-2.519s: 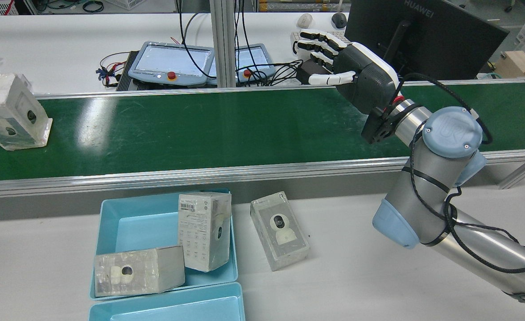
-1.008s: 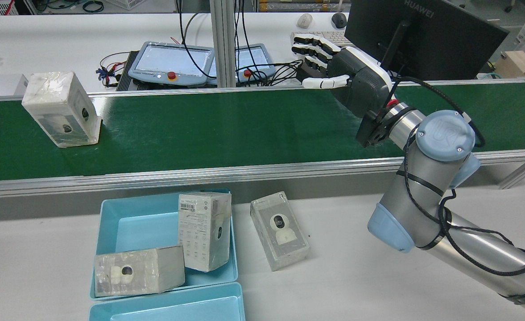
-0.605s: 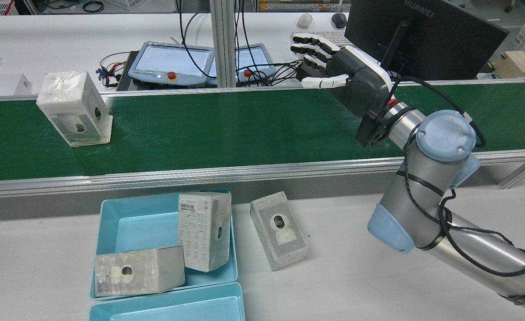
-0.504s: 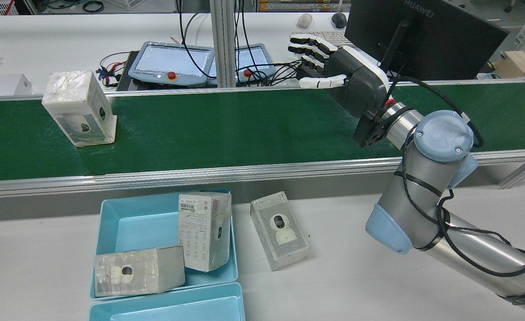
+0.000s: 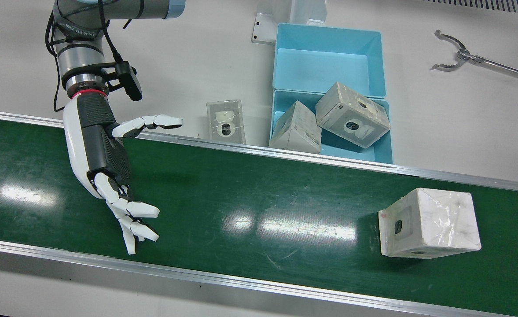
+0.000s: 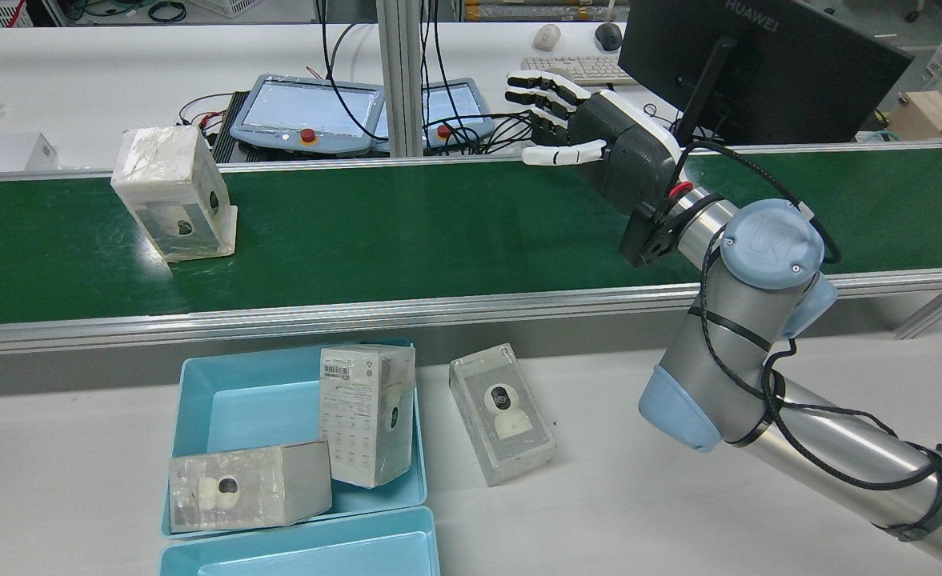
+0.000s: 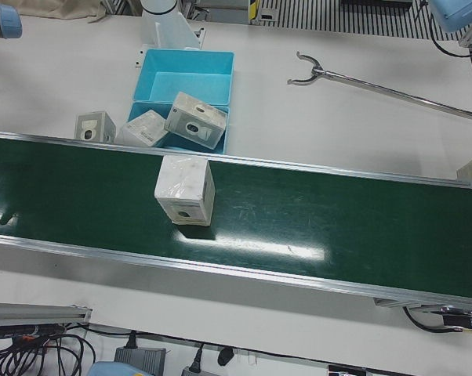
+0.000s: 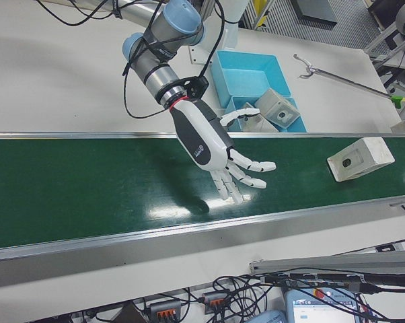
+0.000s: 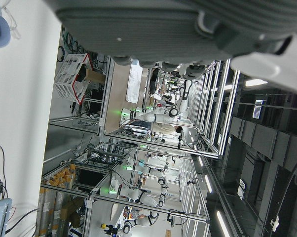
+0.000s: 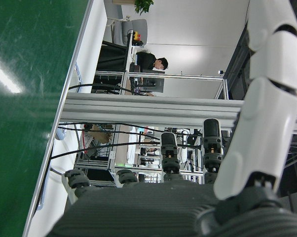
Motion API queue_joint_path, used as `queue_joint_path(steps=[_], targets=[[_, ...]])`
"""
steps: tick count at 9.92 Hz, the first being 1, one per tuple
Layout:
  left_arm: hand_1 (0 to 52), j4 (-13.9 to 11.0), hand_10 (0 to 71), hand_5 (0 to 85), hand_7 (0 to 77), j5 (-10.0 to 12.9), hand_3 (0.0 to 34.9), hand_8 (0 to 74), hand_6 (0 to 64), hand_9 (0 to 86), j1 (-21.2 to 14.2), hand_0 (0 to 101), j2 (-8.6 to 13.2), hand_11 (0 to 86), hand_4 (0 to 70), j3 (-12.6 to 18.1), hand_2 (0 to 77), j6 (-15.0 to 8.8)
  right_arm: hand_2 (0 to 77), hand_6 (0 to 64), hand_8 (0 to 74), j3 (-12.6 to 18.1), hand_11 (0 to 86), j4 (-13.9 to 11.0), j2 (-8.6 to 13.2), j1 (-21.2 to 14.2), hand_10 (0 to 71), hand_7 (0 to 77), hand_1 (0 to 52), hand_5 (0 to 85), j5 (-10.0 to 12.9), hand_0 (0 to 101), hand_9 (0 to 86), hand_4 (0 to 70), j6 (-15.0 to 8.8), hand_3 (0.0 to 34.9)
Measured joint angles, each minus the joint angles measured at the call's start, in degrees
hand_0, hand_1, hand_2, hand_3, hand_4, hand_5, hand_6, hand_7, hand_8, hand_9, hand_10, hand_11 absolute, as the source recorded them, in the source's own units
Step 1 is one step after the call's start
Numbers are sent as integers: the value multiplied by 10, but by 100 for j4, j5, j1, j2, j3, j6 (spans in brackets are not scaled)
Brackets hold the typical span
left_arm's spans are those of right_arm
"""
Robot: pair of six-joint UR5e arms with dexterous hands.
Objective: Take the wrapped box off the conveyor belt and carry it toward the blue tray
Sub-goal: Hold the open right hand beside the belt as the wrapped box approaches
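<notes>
Riding the conveyor belt (image 6: 438, 232) toward the robot's right, the wrapped box (image 6: 173, 192) stands farther along than it did moments ago in the rear view, while the right hand (image 6: 591, 136) has drifted a little to meet it, fingers spread and holding nothing; the two are well apart, so the grasp has not begun. In the same view the blue tray (image 6: 198, 384) on the tabletop (image 6: 679, 512) already carries two boxes, with a third box lying just beside it.

From the front view, the right hand (image 5: 104, 158) hovers over the belt with its fingers fanned out, and the wrapped box (image 5: 430, 229) stands upright far off on the belt.

The left-front view shows the wrapped box (image 7: 185, 189) on the belt, roughly level with the blue tray (image 7: 220, 63) beyond the rail.

The right-front view shows the open hand (image 8: 219, 155) waiting, box (image 8: 360, 158) approaching.

The left hand view shows only part of the left hand; whether it is spread or closed I cannot tell. Judging by this, timing the closure is next.
</notes>
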Motion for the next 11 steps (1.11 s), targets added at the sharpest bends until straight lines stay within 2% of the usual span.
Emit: queue_joint_path(steps=[6, 11], targets=[[0, 0, 5, 5, 5, 0, 0, 0, 0, 5, 0, 0, 0, 0, 0, 0, 11, 0, 175, 0, 0, -204, 49, 2, 149, -5, 38, 185, 98, 229, 3, 425, 38, 153, 14, 303], [0, 0, 5, 5, 5, 0, 0, 5, 0, 0, 0, 0, 0, 0, 0, 0, 11, 0, 175, 0, 0, -262, 49, 2, 176, -5, 38, 185, 98, 229, 8, 423, 38, 164, 20, 302]])
